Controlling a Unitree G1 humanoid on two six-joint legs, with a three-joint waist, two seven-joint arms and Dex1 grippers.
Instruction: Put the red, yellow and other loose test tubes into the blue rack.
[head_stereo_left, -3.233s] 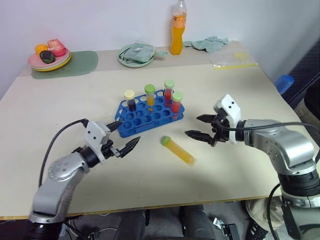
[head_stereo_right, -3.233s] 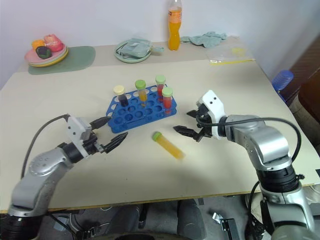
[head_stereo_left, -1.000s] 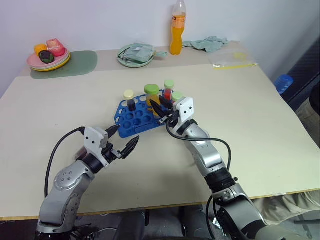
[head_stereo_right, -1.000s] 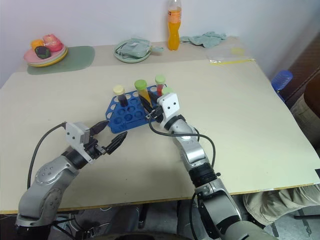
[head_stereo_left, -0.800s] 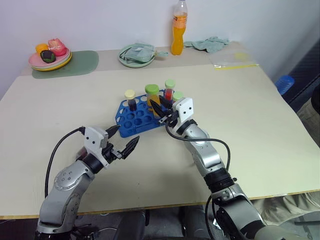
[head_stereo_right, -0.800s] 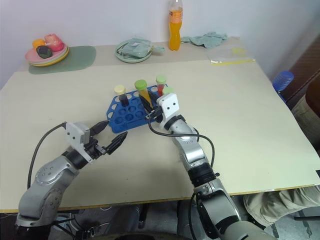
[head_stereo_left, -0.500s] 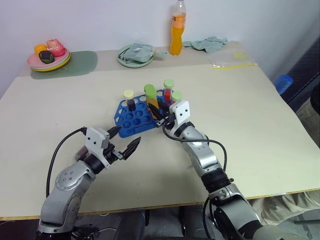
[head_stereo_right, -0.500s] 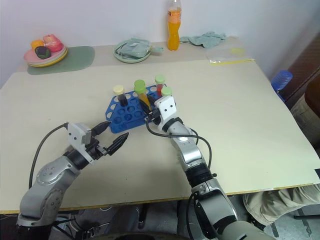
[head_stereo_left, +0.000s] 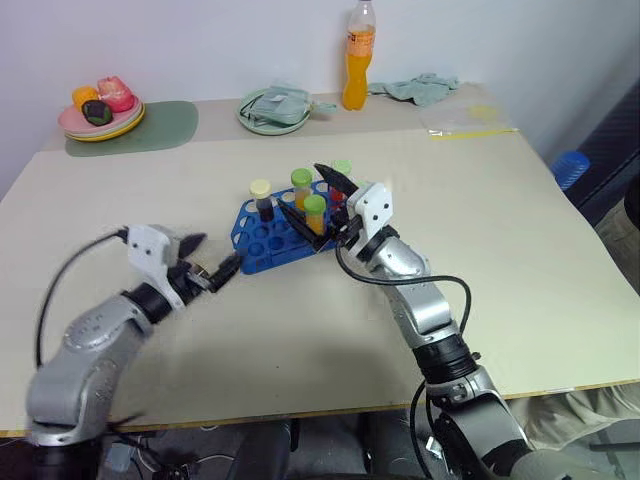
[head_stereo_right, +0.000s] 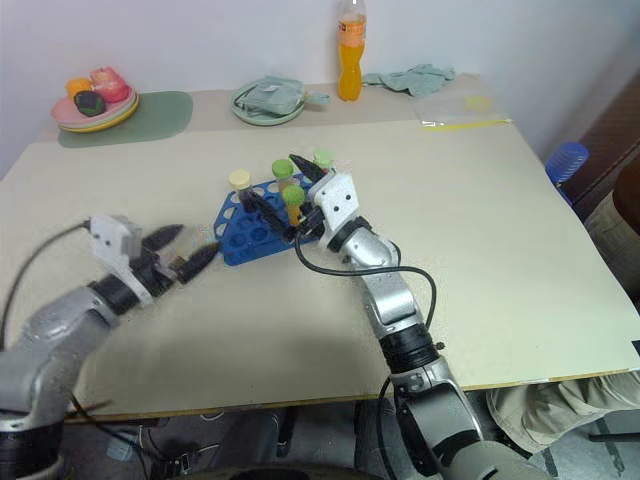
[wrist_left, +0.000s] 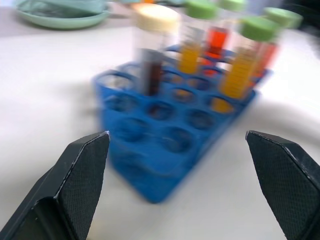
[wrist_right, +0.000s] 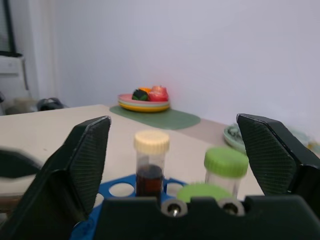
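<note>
My right gripper stood with its jaws spread wide and empty, straddling a green-capped yellow tube that sat upright in a front hole of the blue rack. The rack lay near the middle of the tabletop and carried five tubes in all: a cream-capped dark tube, another green-capped yellow tube and two green-capped red ones partly hidden behind my fingers. I saw a loose dark tube left on the tabletop, partly hidden by my left gripper, but I judged the placing step to be at its release.

To finish it well, the right gripper needed to lift straight up along the tube's axis until both fingertips cleared the cap, and only then draw back. A sideways pull would have risked a finger catching the cap or a neighbouring tube and tipping the rack.

My left gripper hung just beside the rack's near end, its jaws likewise wide and holding nothing. It was best kept off the rack edge, since a nudge there could have shifted the rack under the right fingers.
</note>
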